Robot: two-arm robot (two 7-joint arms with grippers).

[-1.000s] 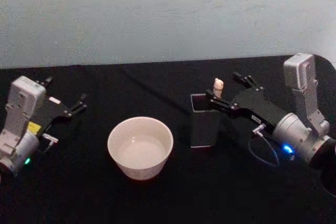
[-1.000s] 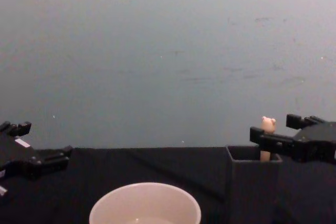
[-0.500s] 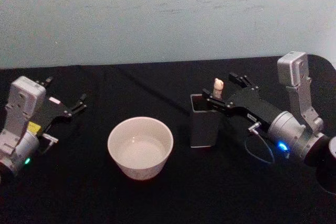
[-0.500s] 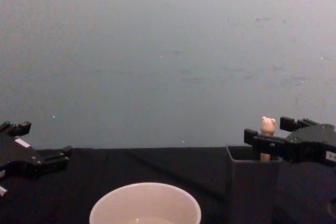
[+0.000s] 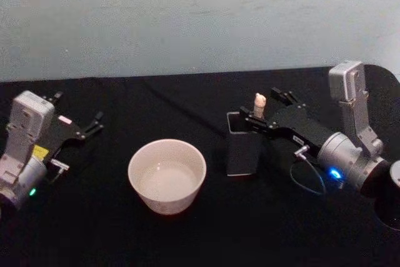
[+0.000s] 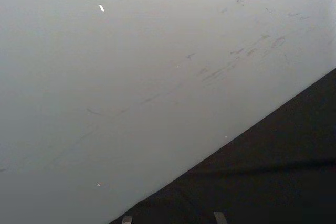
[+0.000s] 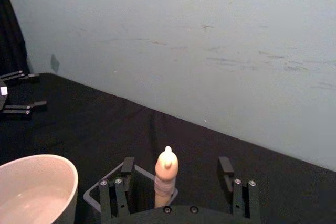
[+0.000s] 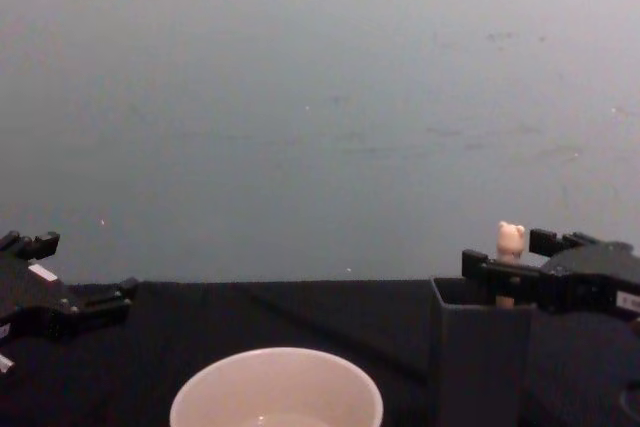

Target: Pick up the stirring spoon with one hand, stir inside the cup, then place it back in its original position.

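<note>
Two open grippers: right gripper [image 7: 176, 167] brackets the stirring spoon [image 7: 166, 174] standing in the dark holder [image 5: 242, 151]; left gripper [image 5: 79, 107] idle by the desk's [image 5: 187, 242] left edge.

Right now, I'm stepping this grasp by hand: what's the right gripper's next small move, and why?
Probably close the right gripper on the spoon handle. Its open fingers flank the handle, which stands upright in the holder, with gaps on both sides. The left gripper rests open far to the left.
</note>
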